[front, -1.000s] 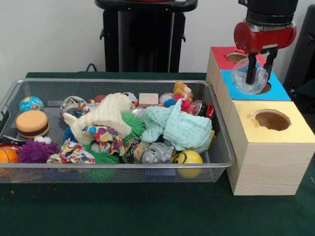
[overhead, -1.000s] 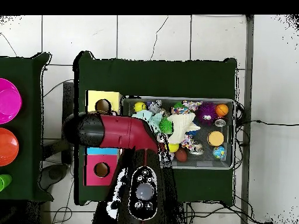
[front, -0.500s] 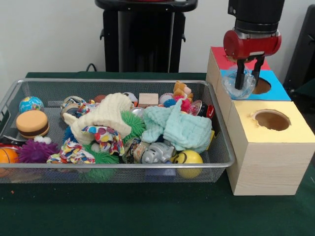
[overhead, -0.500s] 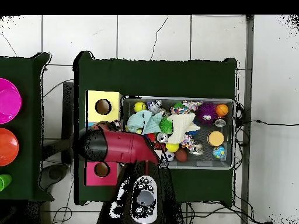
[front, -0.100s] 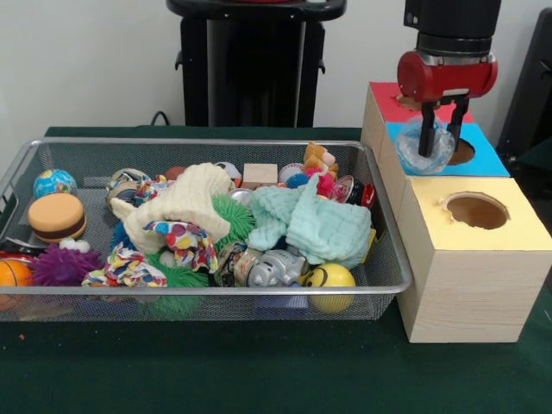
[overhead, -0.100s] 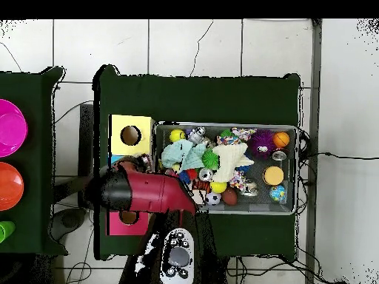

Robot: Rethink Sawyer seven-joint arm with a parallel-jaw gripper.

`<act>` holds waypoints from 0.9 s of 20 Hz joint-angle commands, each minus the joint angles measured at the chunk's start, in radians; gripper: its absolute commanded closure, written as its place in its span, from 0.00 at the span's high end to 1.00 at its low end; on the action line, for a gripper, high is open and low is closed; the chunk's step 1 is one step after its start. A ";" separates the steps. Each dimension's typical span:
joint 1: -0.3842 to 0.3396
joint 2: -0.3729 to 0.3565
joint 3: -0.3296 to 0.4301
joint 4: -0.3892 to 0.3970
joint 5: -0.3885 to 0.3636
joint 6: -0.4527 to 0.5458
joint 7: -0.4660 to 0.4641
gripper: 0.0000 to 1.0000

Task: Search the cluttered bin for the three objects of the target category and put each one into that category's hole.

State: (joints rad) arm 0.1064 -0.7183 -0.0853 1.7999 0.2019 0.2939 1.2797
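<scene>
Clear ball [front, -0.100s: 425, 147] sits clamped in hand [front, -0.100s: 441, 141], low over blue box top [front, -0.100s: 490, 160], just left of its hole [front, -0.100s: 461, 152]. You carry it there for drop; shift right first. Mesh bin [front, -0.100s: 388, 259] left, still cluttered.
</scene>
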 commanded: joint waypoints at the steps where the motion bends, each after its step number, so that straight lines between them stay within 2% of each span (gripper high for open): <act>1: 0.040 0.052 0.037 0.116 0.065 -0.016 0.334 0.00; 10: 0.078 0.053 0.020 0.133 0.109 -0.028 0.339 0.00; 18: 0.027 0.046 0.055 0.180 0.092 -0.071 0.314 0.00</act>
State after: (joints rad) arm 0.1755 -0.7135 -0.0832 1.8867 0.2634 0.2884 1.3203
